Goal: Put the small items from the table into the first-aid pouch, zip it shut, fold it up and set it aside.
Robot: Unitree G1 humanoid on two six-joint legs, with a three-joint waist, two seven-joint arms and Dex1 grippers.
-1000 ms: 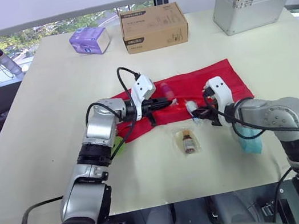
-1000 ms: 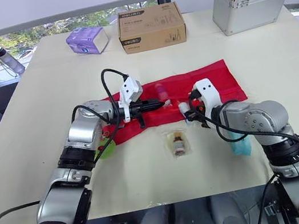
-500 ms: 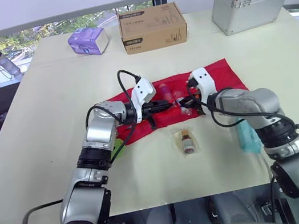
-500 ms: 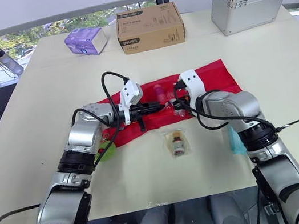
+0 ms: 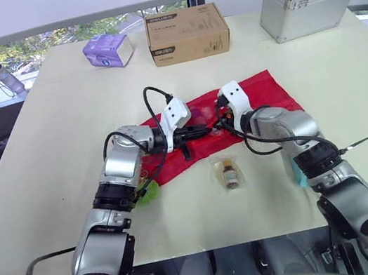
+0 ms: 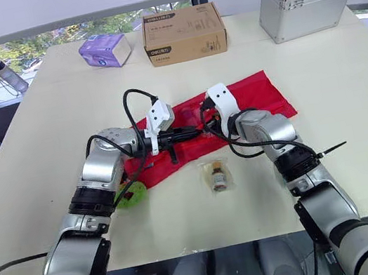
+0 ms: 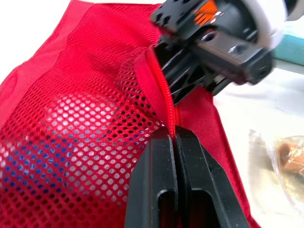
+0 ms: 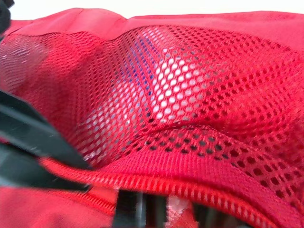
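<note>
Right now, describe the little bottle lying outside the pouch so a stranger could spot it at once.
On the pale table, find the red pouch spread in the middle. Just off its near edge, toward the robot, lies a small brown bottle. It alone is sealed in a clear packet, unlike the green item and teal pack flanking it.

Silver arms (image 5: pixel 122 161), black cables (image 5: pixel 150 97), white wrist housings (image 5: pixel 177 112)
</note>
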